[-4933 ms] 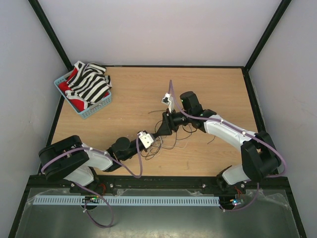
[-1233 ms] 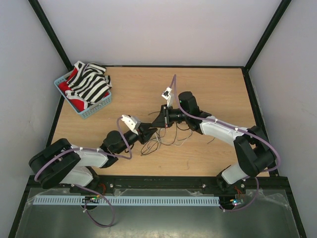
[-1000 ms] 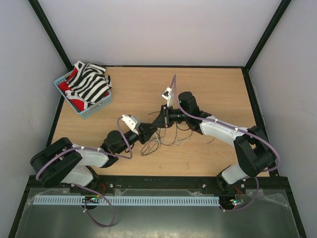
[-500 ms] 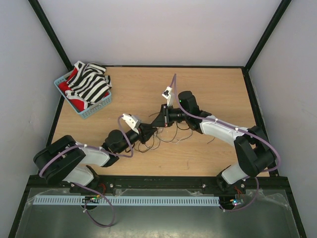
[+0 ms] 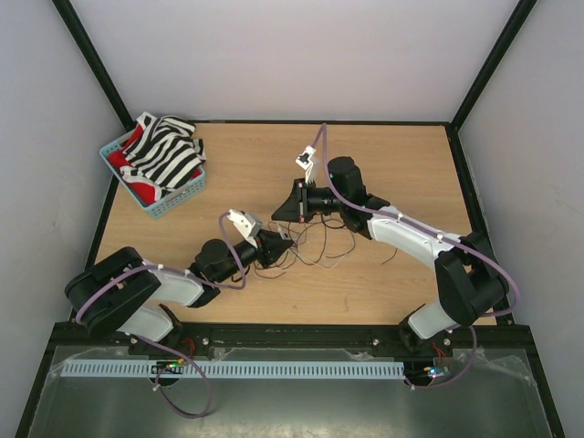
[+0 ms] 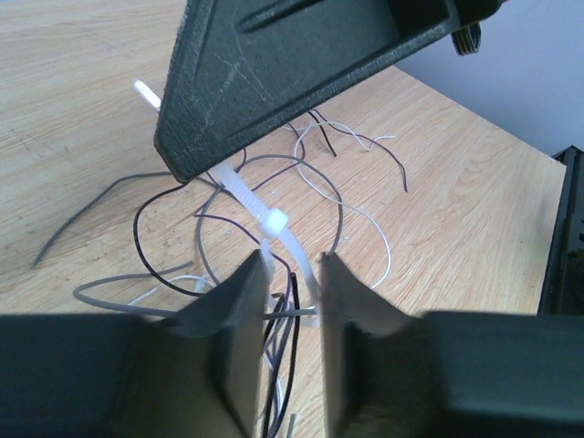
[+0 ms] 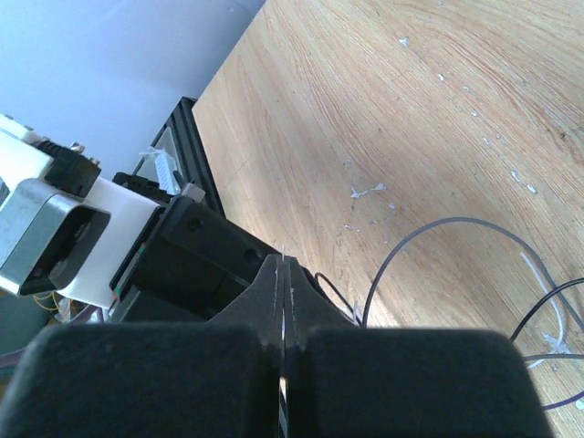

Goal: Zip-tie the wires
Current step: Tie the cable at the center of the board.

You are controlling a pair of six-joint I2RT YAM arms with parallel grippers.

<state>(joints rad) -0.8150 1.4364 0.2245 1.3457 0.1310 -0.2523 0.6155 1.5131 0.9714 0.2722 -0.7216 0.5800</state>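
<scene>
The wires [image 5: 321,248] lie in a loose tangle of thin dark and pale strands on the wooden table. A white zip tie loops round some of them, and its head [image 6: 274,221] sits just past my left fingertips. My left gripper [image 6: 290,260] [image 5: 276,241] has its jaws partly apart, with both sides of the loop and several wires [image 6: 339,205] loose between them. The tie's tail runs up into my right gripper [image 5: 294,210] [image 7: 284,265], which is shut on that thin white strip. A right finger [image 6: 274,82] hangs close over the left jaws.
A blue basket [image 5: 172,206] with a black-and-white striped cloth [image 5: 164,153] stands at the far left of the table [image 5: 411,164]. Black frame posts and pale walls surround it. Small white scraps [image 7: 367,191] dot the wood.
The right gripper has lifted and drawn back toward the far side with the tail in it. The left gripper has barely moved sideways. The wires have drawn in closer to the left jaws.
</scene>
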